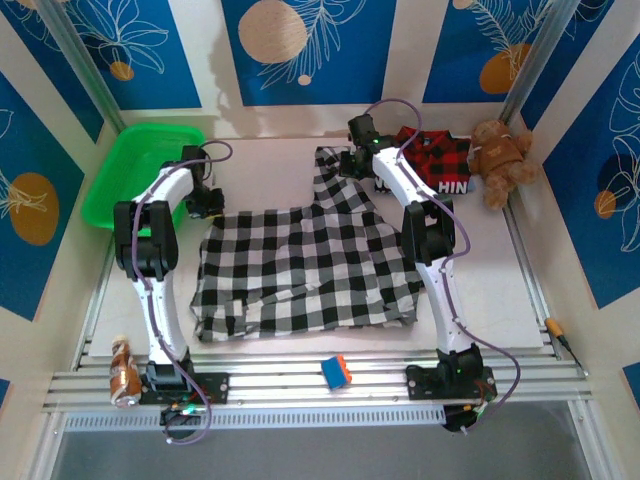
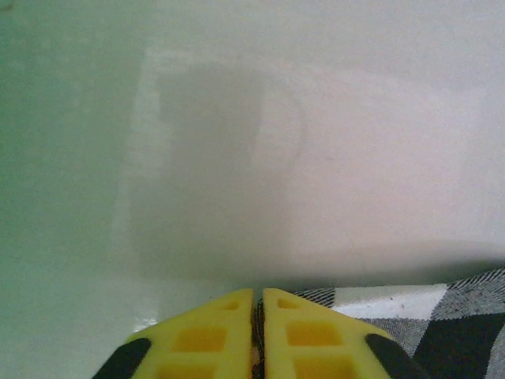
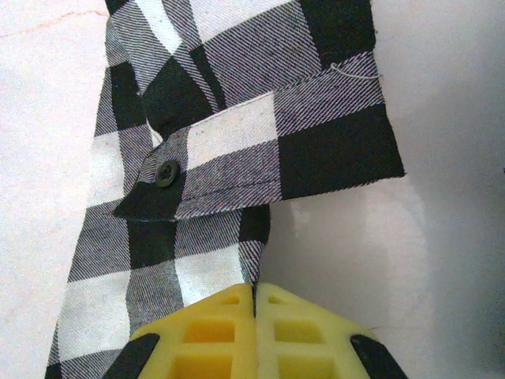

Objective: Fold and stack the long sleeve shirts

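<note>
Cloth, soft and light and floppy, all through the checked shirt (image 1: 300, 265). Lay spread out flat in the middle of the top frame, on the white table (image 1: 480, 290), with one sleeve reaching toward the upper middle. Looked thin and easy to bend, so would likely sag and droop wherever nothing held it up. Would not break. Would probably not slip much between gripping fingers. Best taken by an edge, a corner or the sleeve cuff (image 3: 260, 134), where the sewn hem was thicker and gave more to pinch. Better lifted at two spots well apart, to keep the fold straight.

Was pinched at the sleeve by the right gripper (image 3: 256, 316), pressed together on the cloth just below the buttoned cuff. Was met at its upper left corner by the left gripper (image 2: 258, 332), pressed together too, seemingly with a thin bit of the shirt's edge caught inside, though hard to be sure.

Further out: red plaid shirt (image 1: 440, 160), in a compact stack at the upper right, just beside the teddy bear (image 1: 503, 160). Looked just as soft. Already folded. Green basket (image 1: 140, 175) at the upper left, apart from both shirts.
</note>
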{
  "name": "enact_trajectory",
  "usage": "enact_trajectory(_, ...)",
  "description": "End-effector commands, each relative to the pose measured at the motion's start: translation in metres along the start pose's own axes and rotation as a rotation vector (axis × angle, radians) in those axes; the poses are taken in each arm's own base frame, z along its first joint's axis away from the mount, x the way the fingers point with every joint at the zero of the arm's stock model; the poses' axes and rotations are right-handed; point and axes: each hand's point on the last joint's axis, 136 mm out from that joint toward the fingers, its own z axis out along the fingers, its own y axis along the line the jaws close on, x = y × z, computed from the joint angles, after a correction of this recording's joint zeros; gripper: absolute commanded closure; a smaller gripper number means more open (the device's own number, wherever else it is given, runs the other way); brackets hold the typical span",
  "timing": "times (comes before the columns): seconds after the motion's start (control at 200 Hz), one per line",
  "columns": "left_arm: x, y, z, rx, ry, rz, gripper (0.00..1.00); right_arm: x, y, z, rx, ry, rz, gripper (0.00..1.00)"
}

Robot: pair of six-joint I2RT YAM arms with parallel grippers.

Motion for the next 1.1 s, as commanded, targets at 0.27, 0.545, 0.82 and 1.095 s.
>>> enact_trajectory(0.27, 0.002, 0.004, -0.038, -0.014, -0.075, 0.058, 0.99, -0.025, 0.009, -0.062, -0.006, -0.12, -0.035, 1.0)
enact_trajectory(0.545, 0.015, -0.001, -0.059, 0.015, -0.14, 0.128, 0.98, -0.016, 0.009, -0.091, -0.028, -0.142, -0.049, 1.0)
enact_trajectory(0.82, 0.042, 0.002, -0.07, 0.012, -0.156, 0.144, 0.98, 0.02, 0.0, -0.121, -0.014, -0.116, -0.057, 1.0)
enact_trajectory(1.095, 0.085, 0.013, -0.068, -0.043, -0.095, 0.123, 0.98, 0.074, -0.014, -0.144, 0.014, -0.056, -0.027, 1.0)
